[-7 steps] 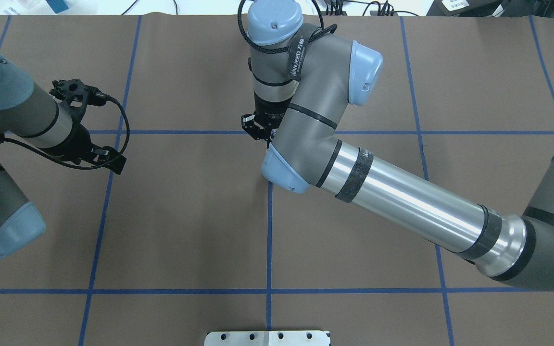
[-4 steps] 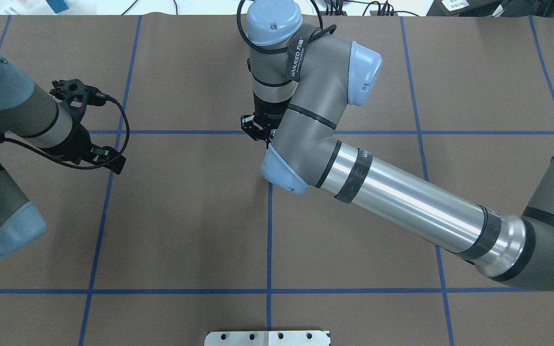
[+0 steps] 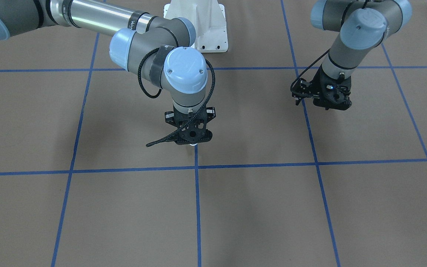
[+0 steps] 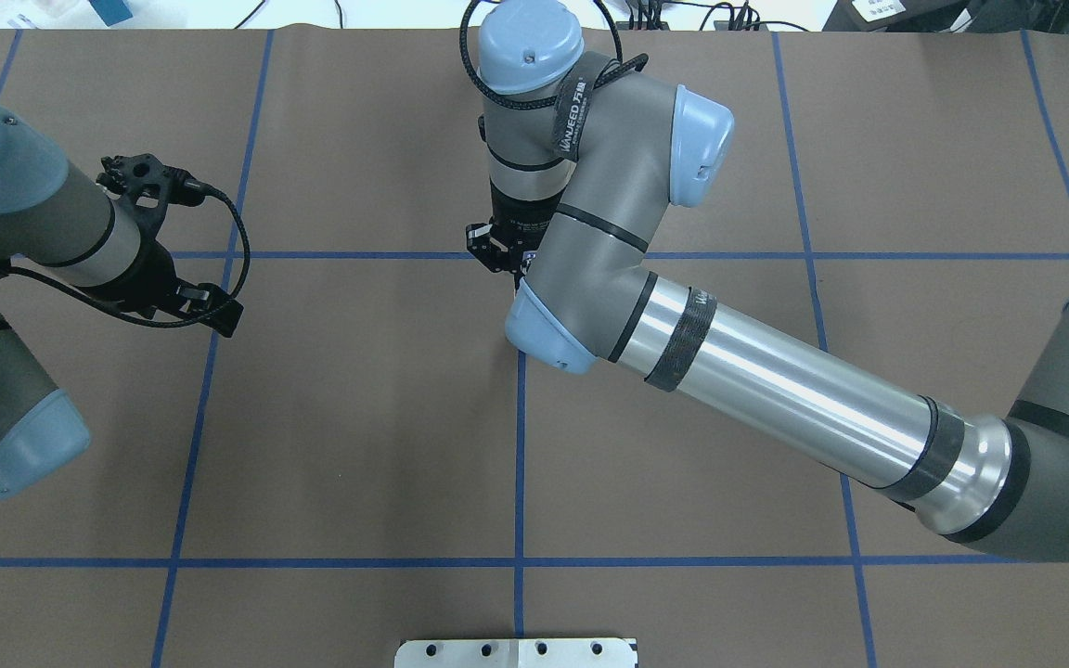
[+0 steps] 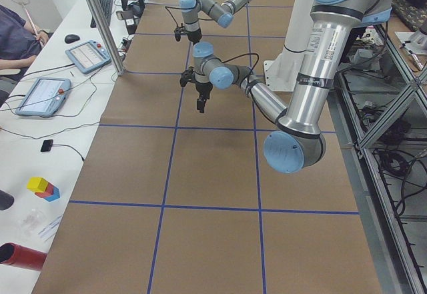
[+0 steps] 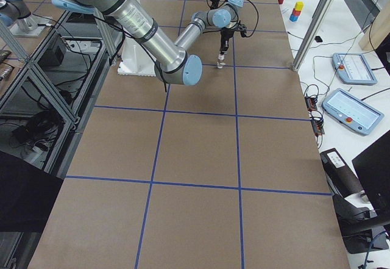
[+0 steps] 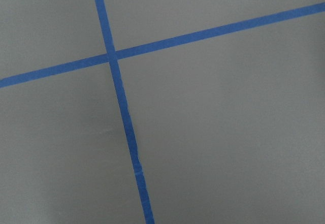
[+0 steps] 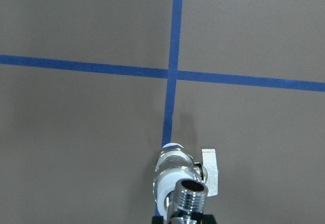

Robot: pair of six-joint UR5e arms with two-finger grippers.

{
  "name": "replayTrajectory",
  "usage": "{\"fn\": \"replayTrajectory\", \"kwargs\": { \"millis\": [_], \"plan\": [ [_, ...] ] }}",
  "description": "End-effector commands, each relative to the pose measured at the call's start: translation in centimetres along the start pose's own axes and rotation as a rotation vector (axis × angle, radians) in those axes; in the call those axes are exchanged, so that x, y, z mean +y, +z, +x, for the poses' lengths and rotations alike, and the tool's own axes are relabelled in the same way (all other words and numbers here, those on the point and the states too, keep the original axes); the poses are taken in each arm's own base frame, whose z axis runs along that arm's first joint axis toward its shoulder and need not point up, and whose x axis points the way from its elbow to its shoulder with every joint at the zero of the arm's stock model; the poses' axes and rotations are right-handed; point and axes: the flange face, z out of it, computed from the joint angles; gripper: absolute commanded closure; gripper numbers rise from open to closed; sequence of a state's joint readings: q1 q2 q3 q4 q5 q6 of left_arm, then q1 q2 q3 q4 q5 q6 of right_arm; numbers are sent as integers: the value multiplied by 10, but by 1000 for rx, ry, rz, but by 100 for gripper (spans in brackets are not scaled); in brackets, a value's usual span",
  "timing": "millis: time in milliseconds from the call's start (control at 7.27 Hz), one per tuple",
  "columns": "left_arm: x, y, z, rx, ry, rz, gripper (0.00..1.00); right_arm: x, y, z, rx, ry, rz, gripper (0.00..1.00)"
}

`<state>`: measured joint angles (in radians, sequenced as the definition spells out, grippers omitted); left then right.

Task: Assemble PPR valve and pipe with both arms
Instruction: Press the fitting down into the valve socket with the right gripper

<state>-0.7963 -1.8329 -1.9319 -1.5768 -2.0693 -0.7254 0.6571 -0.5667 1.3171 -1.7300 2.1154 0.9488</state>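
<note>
Spotted the PPR valve point(image 8: 175, 176) held upright over a blue tape line point(image 8: 172, 97) on the desk point(image 3: 254, 207), with the chrome pipe point(image 8: 189, 198) on its top end. Sits in the right jaws, tucked up close. Those are clamped on it. Can't tell if the left jaws, well apart, are clamped or slack.

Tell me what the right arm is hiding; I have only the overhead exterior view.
Observer: The right wrist view shows the PPR valve with the chrome pipe at its near end, held in the right gripper.
Operator: Place it on the grid.
Observer: It is over a blue tape line, just short of a crossing.
Operator: Check the left gripper.
Observer: The left wrist view shows only mat and tape under it.
</note>
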Motion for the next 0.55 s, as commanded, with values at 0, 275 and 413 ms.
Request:
{"fn": "replayTrajectory", "kwargs": {
  "millis": [0,275,413],
  "plan": [
    [0,0,0,-1,-1,-1,0,0,3,-1,-3,-3,1,100],
    [0,0,-1,-1,-2,0,0,1,4,-2,-3,4,-2,100],
    [0,0,-1,-1,-4,0,0,1,4,-2,-3,6,-2,81]
  ]
}}
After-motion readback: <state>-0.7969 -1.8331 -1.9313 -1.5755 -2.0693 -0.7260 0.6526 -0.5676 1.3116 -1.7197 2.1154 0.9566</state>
